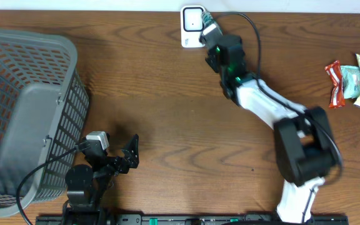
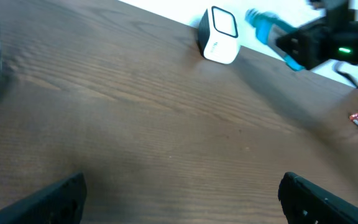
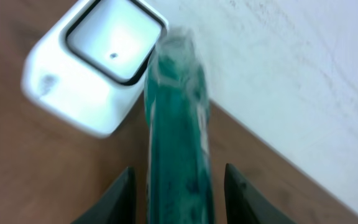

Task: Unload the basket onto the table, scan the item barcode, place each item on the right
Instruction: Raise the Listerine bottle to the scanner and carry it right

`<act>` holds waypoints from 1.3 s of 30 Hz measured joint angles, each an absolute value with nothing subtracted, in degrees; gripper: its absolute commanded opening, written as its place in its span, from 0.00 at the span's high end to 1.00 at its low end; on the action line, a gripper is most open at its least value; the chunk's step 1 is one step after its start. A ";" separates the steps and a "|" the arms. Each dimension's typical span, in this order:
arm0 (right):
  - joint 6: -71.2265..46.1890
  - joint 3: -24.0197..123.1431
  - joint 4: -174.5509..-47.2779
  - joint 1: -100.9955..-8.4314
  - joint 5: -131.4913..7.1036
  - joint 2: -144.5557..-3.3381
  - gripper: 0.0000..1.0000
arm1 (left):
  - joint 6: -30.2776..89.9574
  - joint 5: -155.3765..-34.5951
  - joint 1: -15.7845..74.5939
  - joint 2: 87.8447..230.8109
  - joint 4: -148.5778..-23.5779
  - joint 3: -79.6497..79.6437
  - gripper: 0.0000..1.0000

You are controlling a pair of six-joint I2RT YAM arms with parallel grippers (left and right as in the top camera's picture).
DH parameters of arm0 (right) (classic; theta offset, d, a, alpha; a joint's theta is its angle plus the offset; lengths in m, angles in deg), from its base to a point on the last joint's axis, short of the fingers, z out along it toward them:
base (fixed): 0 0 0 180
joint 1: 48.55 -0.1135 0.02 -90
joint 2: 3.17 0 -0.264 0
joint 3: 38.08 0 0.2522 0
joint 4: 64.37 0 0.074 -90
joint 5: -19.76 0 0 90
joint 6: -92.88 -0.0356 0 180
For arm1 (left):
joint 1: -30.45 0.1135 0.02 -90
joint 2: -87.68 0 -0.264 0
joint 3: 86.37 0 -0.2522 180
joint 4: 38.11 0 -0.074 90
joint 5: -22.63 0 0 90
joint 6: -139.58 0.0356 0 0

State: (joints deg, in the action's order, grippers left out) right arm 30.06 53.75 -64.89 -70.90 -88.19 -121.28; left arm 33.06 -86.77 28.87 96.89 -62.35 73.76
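Right pincer (image 3: 178, 180) grips teal packet (image 3: 178, 124) beside white scanner (image 3: 92, 62).

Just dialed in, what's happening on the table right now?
The right gripper is shut on a teal packet and holds it up at the white scanner at the far edge of the table, the packet's end right by the scanner's window. The left gripper sits open and empty near the front, beside the gray basket. More snack packets lie at the right edge, untouched.
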 measured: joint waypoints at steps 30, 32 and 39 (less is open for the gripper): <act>7.72 87.30 -101.24 -75.27 -111.71 -142.41 0.17 | 33.06 -86.79 28.87 96.89 -62.35 73.76 0.02; -0.69 89.24 -105.90 -74.46 -107.95 -142.44 0.07 | 33.06 -86.77 28.87 96.89 -62.35 73.76 0.02; -21.79 92.17 -107.97 -68.87 -95.93 -142.41 0.01 | 33.06 -86.79 28.87 96.89 -62.35 73.76 0.02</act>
